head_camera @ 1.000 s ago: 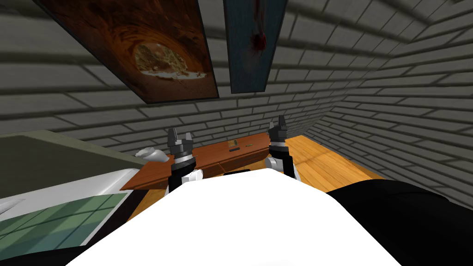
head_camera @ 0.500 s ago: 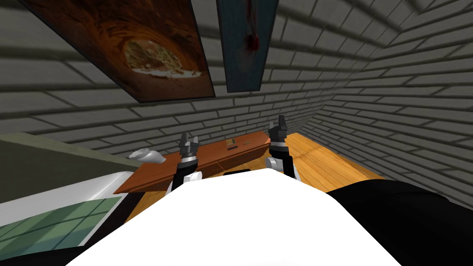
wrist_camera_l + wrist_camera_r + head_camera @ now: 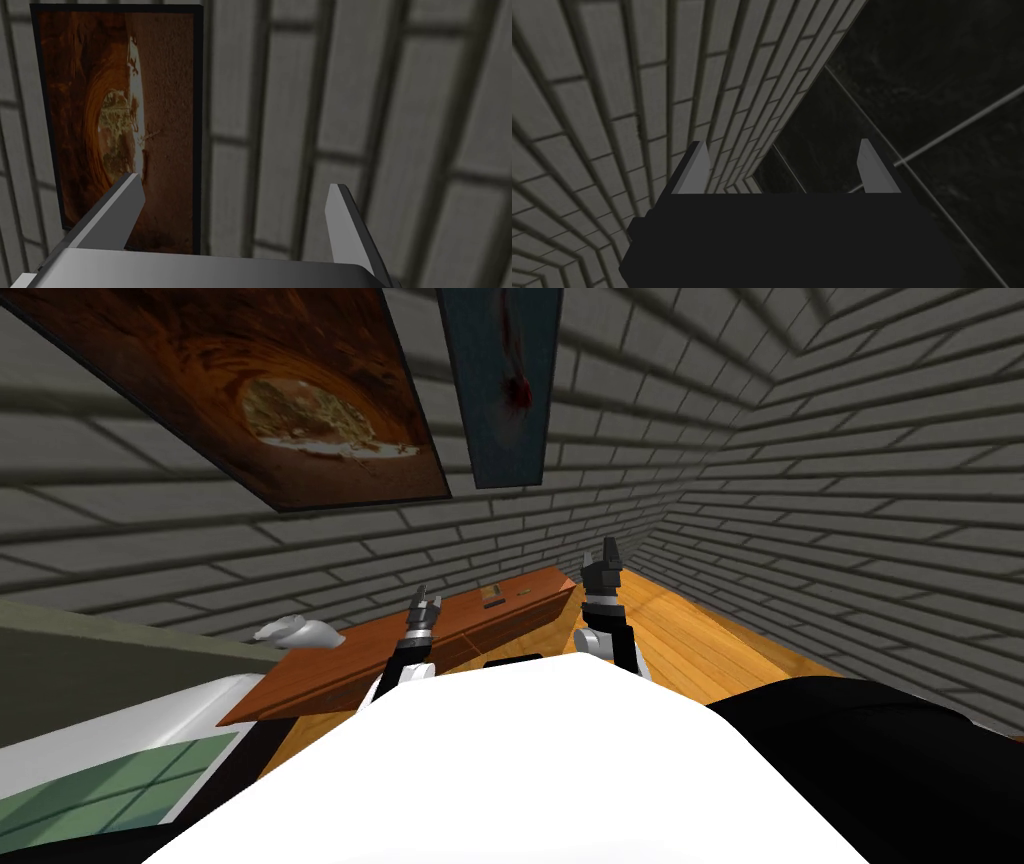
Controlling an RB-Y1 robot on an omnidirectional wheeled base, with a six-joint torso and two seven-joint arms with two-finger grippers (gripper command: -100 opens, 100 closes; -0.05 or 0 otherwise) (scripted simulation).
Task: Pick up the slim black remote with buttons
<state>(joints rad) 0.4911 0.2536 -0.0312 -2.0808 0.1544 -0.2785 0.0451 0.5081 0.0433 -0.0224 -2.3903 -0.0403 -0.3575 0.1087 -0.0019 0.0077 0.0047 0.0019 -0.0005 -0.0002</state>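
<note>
A slim black remote point(image 3: 494, 603) lies on a long brown wooden table point(image 3: 380, 653) that stands against the brick wall, toward the table's far end. My left gripper point(image 3: 423, 598) hangs over the table a little short and to the left of the remote. In the left wrist view that gripper point(image 3: 236, 181) is open and empty, pointing at the brick wall. My right gripper point(image 3: 603, 558) is raised to the right of the table's end. Its wrist view shows it point(image 3: 781, 141) open with nothing between the fingers.
A small olive thing point(image 3: 490, 590) and a tiny item point(image 3: 523, 591) lie beside the remote. A white rounded object point(image 3: 295, 633) rests at the table's left end. A bed with a green cover point(image 3: 120, 783) is at the left, and wooden floor point(image 3: 700, 638) at the right.
My head view has swung, sliding the wall and table leftward. My left hand has moved forward over the table, nearer the remote. The right arm has stayed as it was.
</note>
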